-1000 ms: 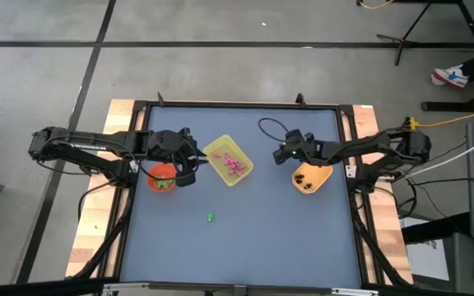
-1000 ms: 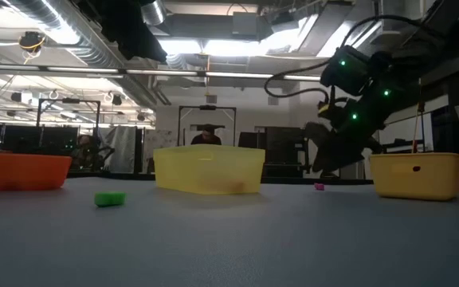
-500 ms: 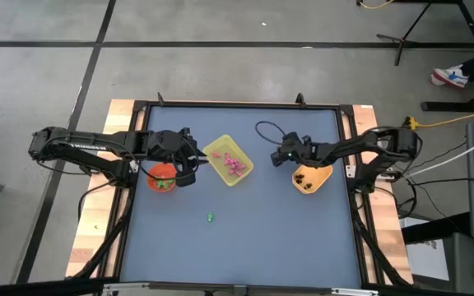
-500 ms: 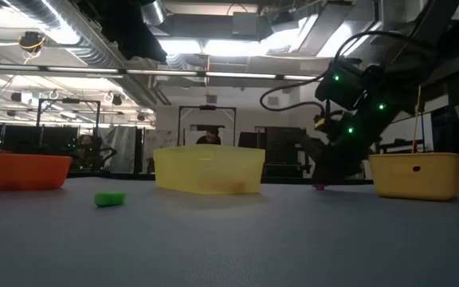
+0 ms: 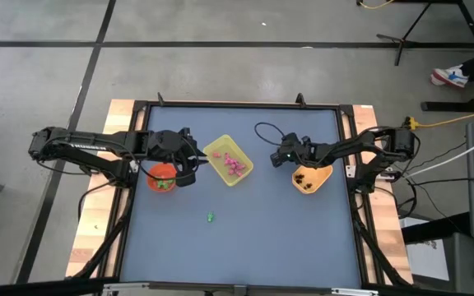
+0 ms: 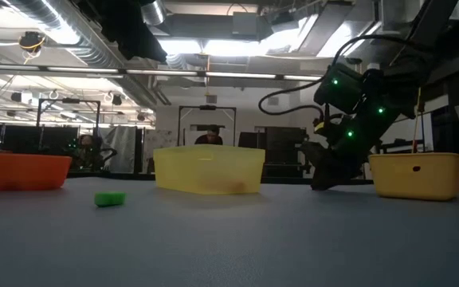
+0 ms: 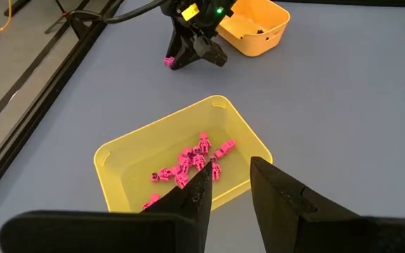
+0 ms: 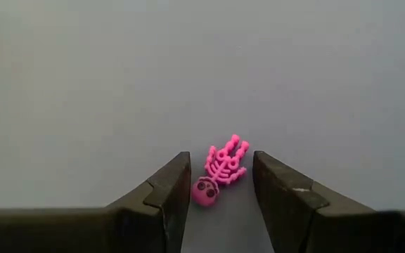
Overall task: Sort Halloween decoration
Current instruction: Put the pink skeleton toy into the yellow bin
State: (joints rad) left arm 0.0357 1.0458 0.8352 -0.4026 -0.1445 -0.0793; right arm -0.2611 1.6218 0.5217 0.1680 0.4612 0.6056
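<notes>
Over the last second the right gripper (image 8: pixel 220 184) has dropped to the blue table mat (image 5: pixel 245 238), just beside the orange-yellow plastic bin (image 5: pixel 311 178), its spread fingers now straddling a tiny pink plastic skeleton (image 8: pixel 221 169); a pinch looks imminent. Other pink trinkets lie in the yellow rectangular tray (image 7: pixel 121 158). The left gripper (image 7: pixel 229 184) hangs beside that tray, slightly parted and empty. The orange bin's dark contents are hard to make out.

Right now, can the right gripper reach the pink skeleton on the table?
Probably yes. The right gripper is down at the table with its open fingers on either side of the pink skeleton, and nothing else lies between them.
</notes>
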